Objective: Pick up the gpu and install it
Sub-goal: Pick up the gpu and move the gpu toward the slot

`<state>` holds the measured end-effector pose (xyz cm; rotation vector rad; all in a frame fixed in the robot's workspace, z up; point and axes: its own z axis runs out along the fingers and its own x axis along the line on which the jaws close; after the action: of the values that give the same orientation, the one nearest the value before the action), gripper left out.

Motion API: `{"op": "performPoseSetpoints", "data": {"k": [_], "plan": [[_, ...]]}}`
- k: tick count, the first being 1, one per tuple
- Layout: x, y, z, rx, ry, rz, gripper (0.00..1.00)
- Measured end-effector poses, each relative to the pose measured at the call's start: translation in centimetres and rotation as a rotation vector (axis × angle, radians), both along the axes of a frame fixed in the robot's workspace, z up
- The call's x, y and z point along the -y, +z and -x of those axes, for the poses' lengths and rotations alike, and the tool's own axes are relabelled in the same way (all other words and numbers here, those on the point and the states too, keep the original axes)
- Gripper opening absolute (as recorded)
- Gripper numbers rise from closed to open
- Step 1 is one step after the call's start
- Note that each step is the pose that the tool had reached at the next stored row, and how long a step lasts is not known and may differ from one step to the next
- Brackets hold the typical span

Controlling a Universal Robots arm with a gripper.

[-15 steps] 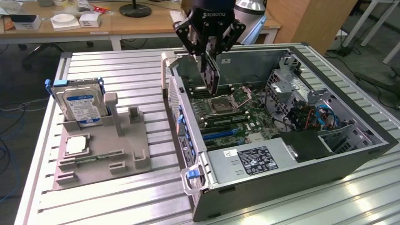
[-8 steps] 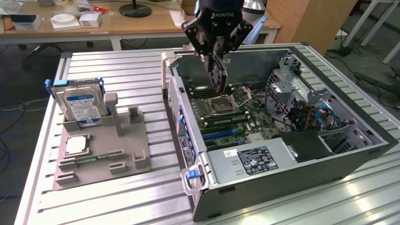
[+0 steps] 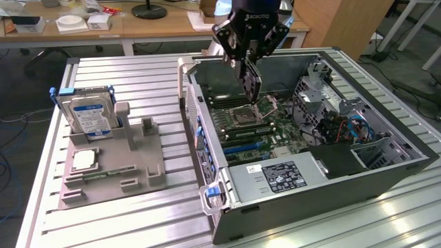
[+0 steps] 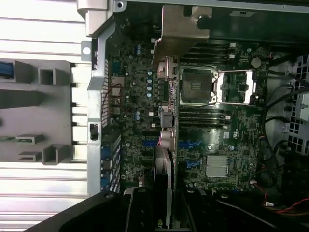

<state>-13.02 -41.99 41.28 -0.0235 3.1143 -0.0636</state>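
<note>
Exterior view: gpu [image 3: 250, 85] edge-down above motherboard [image 3: 256, 130]

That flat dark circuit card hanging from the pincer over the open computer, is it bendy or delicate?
Probably stiff: the flat dark circuit card hangs straight below the pincer, with no visible sag. Likely fragile too, a thin board seen edge-on in the wrist view. Its silver metal bracket at one end may make it end-heavy.
</note>
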Motion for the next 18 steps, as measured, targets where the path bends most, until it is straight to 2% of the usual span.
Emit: {"op": "performPoseSetpoints", "data": {"k": [18], "plan": [[0.0, -0.05, -4.2, 0.0027, 0.0, 0.0, 0.27]]}}
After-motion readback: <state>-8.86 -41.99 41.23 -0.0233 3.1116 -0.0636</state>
